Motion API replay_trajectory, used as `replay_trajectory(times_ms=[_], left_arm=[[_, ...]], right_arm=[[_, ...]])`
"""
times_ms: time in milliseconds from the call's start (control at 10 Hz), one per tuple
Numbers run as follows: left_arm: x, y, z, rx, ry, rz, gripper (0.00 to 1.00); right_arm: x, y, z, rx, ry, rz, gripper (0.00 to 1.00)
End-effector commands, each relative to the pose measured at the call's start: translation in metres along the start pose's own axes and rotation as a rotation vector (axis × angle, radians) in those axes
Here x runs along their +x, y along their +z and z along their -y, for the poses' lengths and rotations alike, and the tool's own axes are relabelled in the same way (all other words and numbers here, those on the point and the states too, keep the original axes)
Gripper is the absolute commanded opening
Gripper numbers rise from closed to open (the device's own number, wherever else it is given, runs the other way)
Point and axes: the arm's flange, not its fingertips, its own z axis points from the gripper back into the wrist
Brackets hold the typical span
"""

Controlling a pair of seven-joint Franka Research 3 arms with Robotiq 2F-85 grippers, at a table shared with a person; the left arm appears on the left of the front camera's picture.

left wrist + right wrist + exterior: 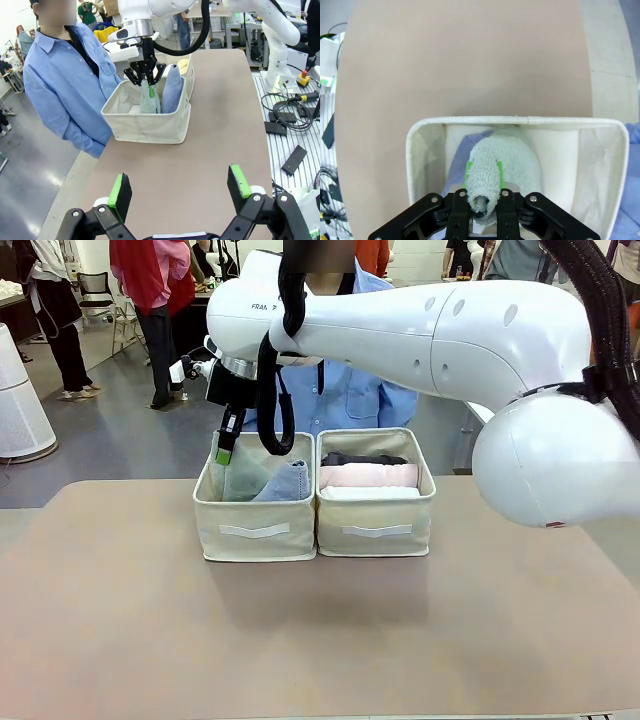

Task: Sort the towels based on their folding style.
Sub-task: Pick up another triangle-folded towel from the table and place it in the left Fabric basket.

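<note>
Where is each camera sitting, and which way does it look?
Front view: robot's side of the table, facing the person; right arm crosses.
Left wrist view: above the table, looking along its open fingers at the boxes and person.
Right wrist view: straight down into the left box; shut fingers grip the teal towel.
All share that towel.

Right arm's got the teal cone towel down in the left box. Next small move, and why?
Probably open the right gripper and lift straight up. Its jaws are shut on the tip of the pale teal-green towel, which already stands inside the left box beside the light blue towel, so the cone looks placed. The rolled towels lie in the right box.
</note>
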Motion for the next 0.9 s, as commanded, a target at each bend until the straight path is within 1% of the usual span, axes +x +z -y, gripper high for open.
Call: replay_trajectory(times_ms=[0,700,800], left_arm=[[0.0003,-0.0005,0.0024,0.010,-0.019,0.021,1.00],[0.0003,-0.0005,0.0024,0.010,-0.019,0.021,1.00],[0.0003,-0.0005,0.0024,0.010,-0.019,0.021,1.00]], right_arm=[[0.0113,-0.0040,0.0122,0.021,-0.023,-0.025,0.17],[0.0089,-0.0118,0.0111,0.060,-0.007,-0.028,0.17],[0.0089,-0.0118,0.0105,0.061,-0.001,-0.022,0.58]])
